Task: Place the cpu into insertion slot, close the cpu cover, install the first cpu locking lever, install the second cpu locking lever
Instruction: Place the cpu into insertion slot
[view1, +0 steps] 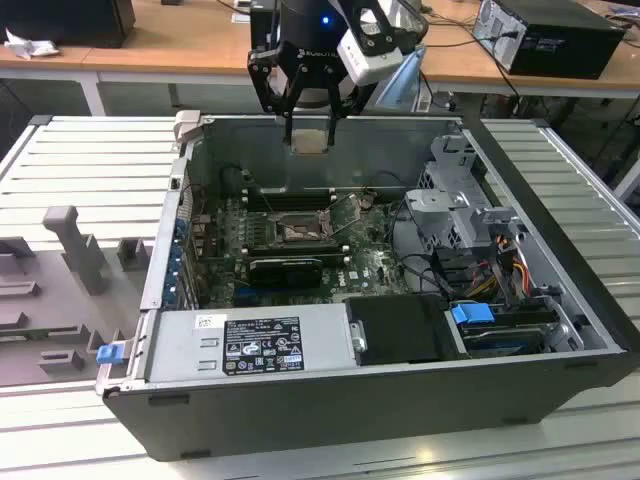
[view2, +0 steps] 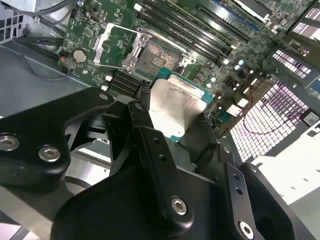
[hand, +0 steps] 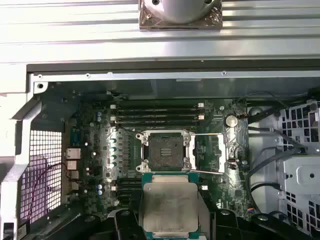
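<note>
Cpu (view1: 308, 143) alignment is the worry. Inside the computer case (view1: 330, 400), on the green board (hand: 95, 150), the cpu cover (hand: 210, 152) lies swung open beside the insertion slot (hand: 164, 150). The chip hangs well clear of that slot, with the gripper (view1: 310, 128) closed on its edges. Set down tilted or off-centre, it could bend the slot's contacts.

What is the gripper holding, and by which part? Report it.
The gripper holds the cpu, clamped at two opposite edges.
</note>
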